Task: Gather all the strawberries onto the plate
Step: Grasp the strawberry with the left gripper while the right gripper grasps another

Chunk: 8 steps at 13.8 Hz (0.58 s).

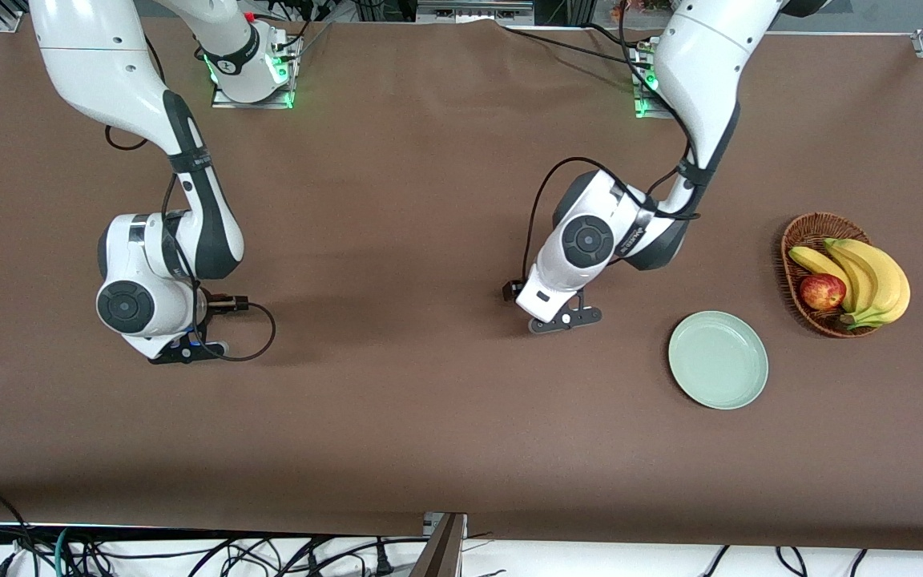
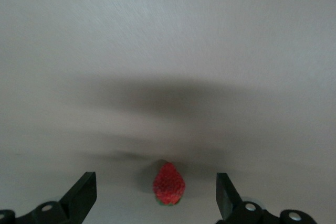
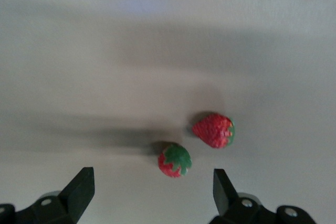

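your plate lies nearest the front camera, toward the left arm's end of the table, and it holds no berry yet. the wicker basket with bananas and an apple sits just beside it, a little farther from the camera; leave that alone.

the left gripper hangs low over bare table near the plate, fingers spread wide. in the left wrist view one strawberry lies on the table between the two fingertips, roughly centred in the gap. you cannot see this berry in the front view; the arm covers it. this looks like the step in hand: lower straight down, keep the berry centred, and close gently, since a small rounded berry will likely squirt sideways if one finger touches first. go low enough to catch its widest part, then lift before you travel to the plate and release close above the surface so it does not roll off.

the right gripper hangs over the table toward the right arm's end, also spread. its wrist view shows a pair of strawberries lying near each other but apart. take the one closer to the fingers first, centring so the neighbour stays outside the closing gap.
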### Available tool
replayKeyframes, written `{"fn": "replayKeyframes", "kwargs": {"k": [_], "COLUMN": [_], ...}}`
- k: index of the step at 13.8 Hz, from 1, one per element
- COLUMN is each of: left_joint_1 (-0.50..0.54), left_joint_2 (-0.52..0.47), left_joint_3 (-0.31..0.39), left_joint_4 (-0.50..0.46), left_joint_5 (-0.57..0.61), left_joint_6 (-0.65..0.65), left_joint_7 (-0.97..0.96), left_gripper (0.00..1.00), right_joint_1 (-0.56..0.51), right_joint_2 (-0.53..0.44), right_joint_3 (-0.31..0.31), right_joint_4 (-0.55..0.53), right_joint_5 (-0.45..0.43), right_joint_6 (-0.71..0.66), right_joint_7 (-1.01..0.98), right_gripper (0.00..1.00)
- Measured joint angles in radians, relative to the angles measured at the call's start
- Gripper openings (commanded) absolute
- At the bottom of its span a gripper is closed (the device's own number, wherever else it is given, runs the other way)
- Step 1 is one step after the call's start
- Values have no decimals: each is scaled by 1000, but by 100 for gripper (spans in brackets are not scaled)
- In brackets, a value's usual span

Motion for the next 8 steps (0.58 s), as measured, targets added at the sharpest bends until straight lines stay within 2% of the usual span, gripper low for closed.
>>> {"fn": "replayKeyframes", "kwargs": {"k": [5, 7, 8], "left_joint_1": [-34, -38, -38], "left_joint_2": [33, 37, 37], "left_joint_3": [0, 0, 1], "left_joint_4": [-37, -43, -44], "left_joint_5": [0, 0, 0], "left_joint_6": [96, 105, 105], "left_joint_7": [-48, -55, -57], "left_gripper": [98, 51, 37], "right_joint_1": [-34, -35, -35], "right_joint_2": [-28, -34, -35], "right_joint_3": [0, 0, 0], "right_joint_4": [-87, -133, -146], "right_joint_5": [37, 37, 37], "right_joint_6": [68, 130, 147], "right_joint_7": [0, 0, 0], "right_gripper": [100, 100, 100]}}
